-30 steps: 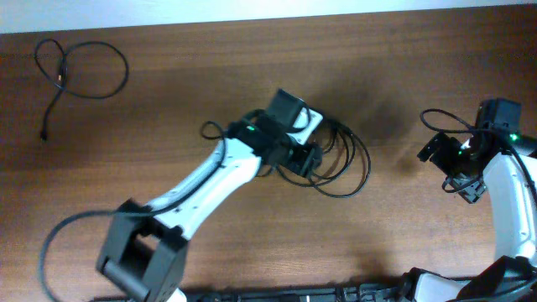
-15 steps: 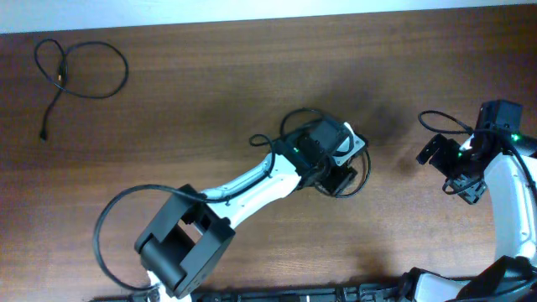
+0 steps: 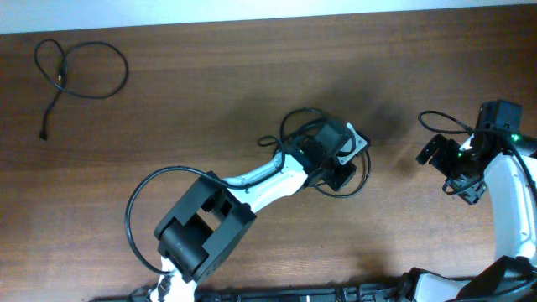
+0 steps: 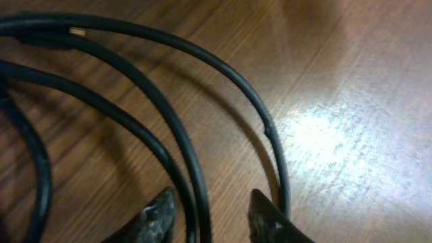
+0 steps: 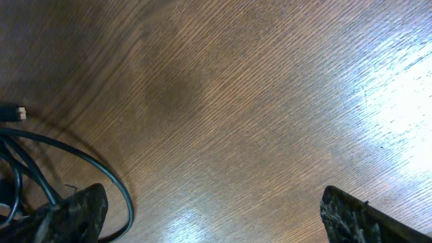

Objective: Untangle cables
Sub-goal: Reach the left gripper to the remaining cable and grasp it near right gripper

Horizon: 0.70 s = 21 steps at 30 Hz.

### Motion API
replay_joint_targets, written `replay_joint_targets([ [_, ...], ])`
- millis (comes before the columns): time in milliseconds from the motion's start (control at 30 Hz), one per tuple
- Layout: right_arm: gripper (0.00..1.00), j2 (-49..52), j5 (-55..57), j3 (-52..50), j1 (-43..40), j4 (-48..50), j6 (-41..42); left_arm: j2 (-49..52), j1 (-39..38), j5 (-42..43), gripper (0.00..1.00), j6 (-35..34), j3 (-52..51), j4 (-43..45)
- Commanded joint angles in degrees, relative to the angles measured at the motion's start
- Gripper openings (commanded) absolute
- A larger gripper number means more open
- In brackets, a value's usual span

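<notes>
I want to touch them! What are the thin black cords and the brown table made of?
The thin black cords look like rubber or soft plastic: smooth, faintly shiny, curving easily. The brown table looks like wood or wood-look laminate: fine grain lines, glossy glare patches.

The bench (image 3: 168,126) is dark brown wood with a fine grain running across it. A pale strip (image 3: 252,10) borders its far edge. Bright light glares off the wood in a patch (image 5: 405,94) at the right.
</notes>
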Motion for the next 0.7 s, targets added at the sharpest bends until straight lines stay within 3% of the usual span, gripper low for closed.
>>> replay_joint_targets([
  [0,0.99,-1.05,-0.33,0.55,-0.15,-0.02,-0.59,0.42,-0.09,-4.24,0.31,-0.42,0.13,0.2],
  [167,0.99,-1.05,-0.33,0.55,-0.15,-0.04,-0.59,0.42,-0.09,-4.39,0.25,-0.42,0.15,0.35],
  [300,0.99,-1.05,-0.33,0.55,-0.15,-0.04,-0.59,0.22,-0.09,-4.37,0.0,-0.44,0.74,0.28],
  [500,0.99,-1.05,-3.65,0.55,-0.15,-0.83,-0.63,-9.6,-0.07,-7.3,0.0,-0.42,3.58,-2.71],
  [667,0.99,-1.05,-16.61,0.55,-0.15,-0.76,-9.66,-22.27,1.36,-14.01,0.0,-0.39,3.58,-4.92],
])
